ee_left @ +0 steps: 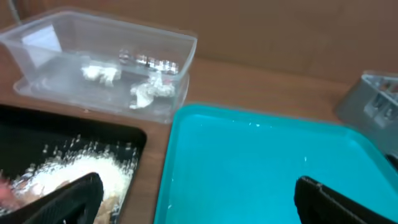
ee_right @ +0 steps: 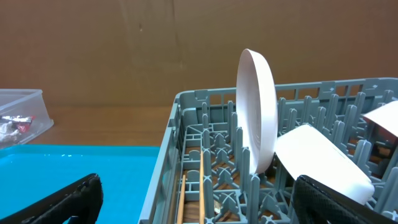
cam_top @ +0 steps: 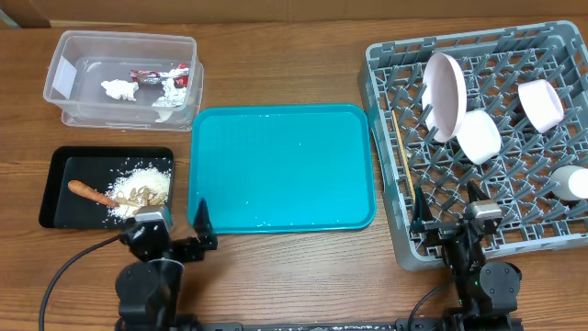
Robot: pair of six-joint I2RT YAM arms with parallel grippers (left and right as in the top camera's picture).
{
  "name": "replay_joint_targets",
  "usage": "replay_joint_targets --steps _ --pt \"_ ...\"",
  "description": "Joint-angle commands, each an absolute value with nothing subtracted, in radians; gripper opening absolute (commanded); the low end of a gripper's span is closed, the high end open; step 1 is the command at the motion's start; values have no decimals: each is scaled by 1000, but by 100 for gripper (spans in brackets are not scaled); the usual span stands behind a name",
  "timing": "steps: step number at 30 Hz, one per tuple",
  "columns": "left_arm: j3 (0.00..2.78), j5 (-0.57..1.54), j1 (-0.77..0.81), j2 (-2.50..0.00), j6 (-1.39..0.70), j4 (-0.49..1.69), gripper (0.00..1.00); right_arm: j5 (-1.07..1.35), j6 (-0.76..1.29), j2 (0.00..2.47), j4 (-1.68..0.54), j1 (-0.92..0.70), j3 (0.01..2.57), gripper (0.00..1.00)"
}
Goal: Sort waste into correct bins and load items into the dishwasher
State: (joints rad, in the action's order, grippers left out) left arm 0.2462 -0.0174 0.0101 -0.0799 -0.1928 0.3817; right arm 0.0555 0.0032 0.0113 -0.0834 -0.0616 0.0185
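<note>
Wooden desk (cam_top: pixel 294 55): wrapper (cam_top: pixel 170 72) and tissue (cam_top: pixel 119 90) lie in the clear tub (cam_top: pixel 124 37) at ten o'clock, rice (cam_top: pixel 145 181) and carrot (cam_top: pixel 89 191) in the black tray (cam_top: pixel 64 207) at eight, dishes (cam_top: pixel 478 136) in the rack (cam_top: pixel 404 74) at three. Left and right jaws gape wide, empty; sorting looks finished, so best back off without nudging anything.

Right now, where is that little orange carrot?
In the overhead view, the carrot lies in the black tray on the left side, beside the rice scraps and nearer the robot than the clear tub.
</note>
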Motion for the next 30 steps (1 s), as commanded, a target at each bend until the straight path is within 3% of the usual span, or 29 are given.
replay_joint_targets --steps 1,5,13,19,30 --pt "112 -11 14 -2 -205 185 100 61 -1 3 -80 -68 8 100" --pt "4 -75 14 -3 -198 -78 100 61 -1 3 -80 -68 8 100" --pt "5 -45 14 -3 -139 78 100 61 -1 3 -80 -68 8 100" --pt "5 56 14 -3 -85 75 100 61 -1 3 -80 -68 8 100" --pt "5 44 14 -4 -127 75 100 61 -1 3 -80 -68 8 100"
